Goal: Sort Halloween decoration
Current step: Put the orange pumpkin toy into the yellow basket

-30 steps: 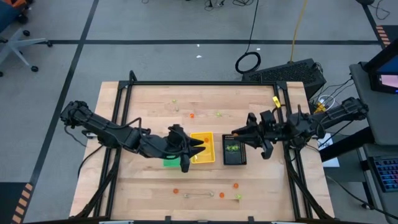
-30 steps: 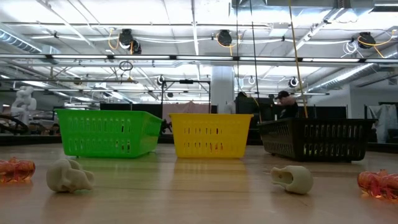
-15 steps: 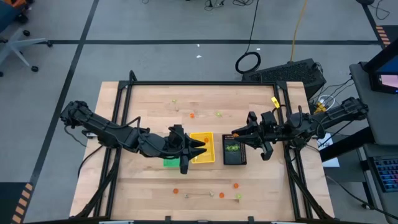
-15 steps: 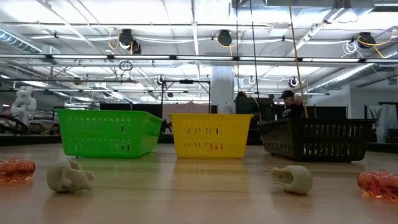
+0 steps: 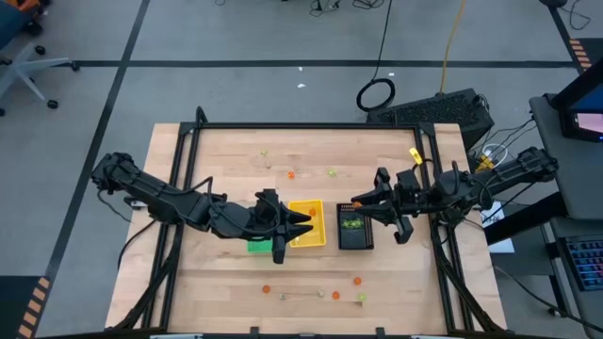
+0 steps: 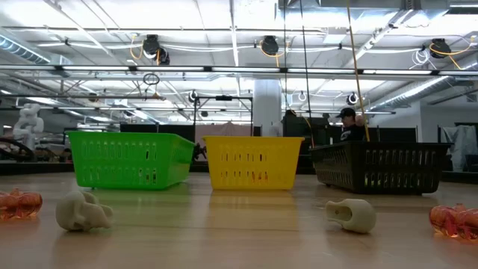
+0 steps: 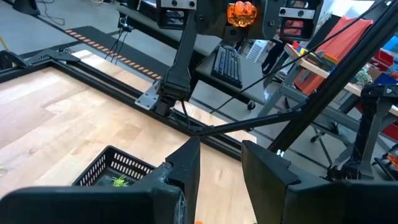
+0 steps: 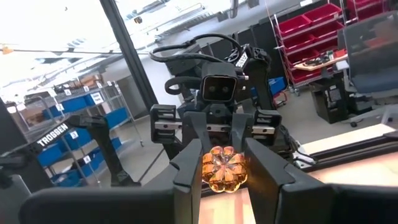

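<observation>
My right gripper [image 5: 357, 204] hovers over the black tray [image 5: 356, 241], shut on an orange pumpkin-shaped trinket [image 8: 225, 169]. The left wrist view shows that trinket [image 7: 242, 12] head-on in the other arm's fingers. My left gripper [image 5: 308, 222] hangs over the yellow tray [image 5: 311, 235]; in its wrist view its fingers [image 7: 186, 177] stand apart with nothing between them. A yellow-green trinket [image 7: 118, 181] lies in the black tray. The green tray [image 5: 258, 247] is partly hidden under the left arm. My right gripper pinches the orange pumpkin trinket by its two opposite sides [image 8: 208, 172] between its two fingers, out at their free ends. The fingers lie roughly level and point toward the table's left. The trinket is lifted clear, high above the black tray.
Loose trinkets lie on the wood: an orange one [image 5: 290, 174] and a yellow-green one [image 5: 331, 172] toward the far side, and several near the front edge, among them whitish ones [image 6: 84, 211] [image 6: 351, 215] and orange ones [image 6: 454, 220]. A black frame [image 5: 301, 126] borders the table.
</observation>
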Tool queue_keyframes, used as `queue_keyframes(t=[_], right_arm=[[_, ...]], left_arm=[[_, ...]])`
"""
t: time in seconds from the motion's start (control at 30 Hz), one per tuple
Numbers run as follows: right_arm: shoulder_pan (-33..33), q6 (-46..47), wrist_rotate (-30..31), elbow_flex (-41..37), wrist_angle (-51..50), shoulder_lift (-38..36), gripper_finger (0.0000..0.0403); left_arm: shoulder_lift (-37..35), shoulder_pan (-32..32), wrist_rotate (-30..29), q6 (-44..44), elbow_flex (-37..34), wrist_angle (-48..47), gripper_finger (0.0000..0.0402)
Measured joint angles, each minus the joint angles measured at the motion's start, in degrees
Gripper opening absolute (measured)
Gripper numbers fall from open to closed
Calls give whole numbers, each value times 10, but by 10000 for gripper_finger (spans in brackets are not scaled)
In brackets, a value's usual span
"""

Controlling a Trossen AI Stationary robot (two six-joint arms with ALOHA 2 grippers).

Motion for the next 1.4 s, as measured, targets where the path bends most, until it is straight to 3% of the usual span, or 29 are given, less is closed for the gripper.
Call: queue_keyframes(t=[0.3,1.4], right_arm=[[0,-65,0,0,0,0,73],[0,-61,4,0,-12,23,73]], left_arm=[[0,0,0,0,0,0,116],[-5,0,0,4,0,-3,116]])
